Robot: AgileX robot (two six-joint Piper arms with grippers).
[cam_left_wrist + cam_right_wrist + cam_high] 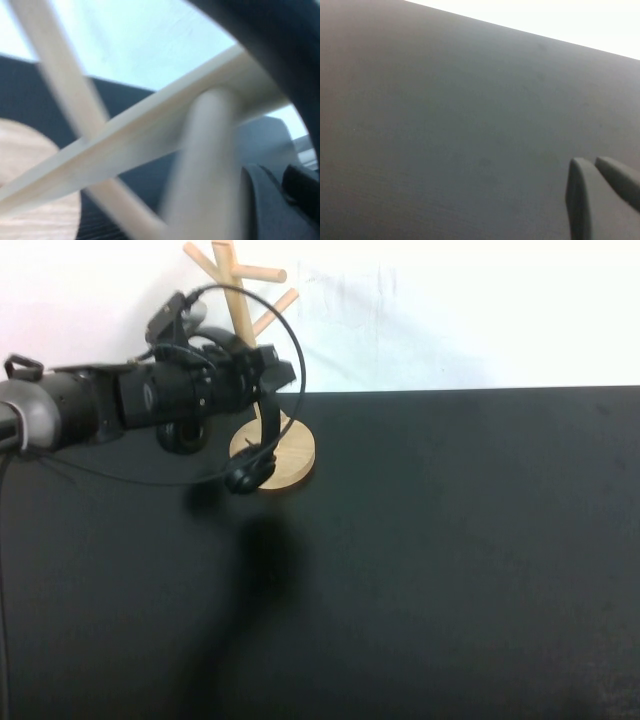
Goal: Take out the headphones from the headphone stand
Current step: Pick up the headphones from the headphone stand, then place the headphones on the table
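Note:
The wooden headphone stand stands at the table's far left, against the white wall. The black headphones hang on it: the headband is at my left gripper and one earcup dangles in front of the round base. My left gripper reaches in from the left at peg height and is shut on the headband's side. In the left wrist view the pale pegs of the stand cross close up, the headphones' band curves past them, and the left gripper sits at the edge. My right gripper is shut, holding nothing.
The black table stretches to the right and towards the front of the stand. A white wall runs along the table's far edge. The left arm's thin cable loops below the arm. The right wrist view holds only the black table, the white wall and the right gripper's fingertips.

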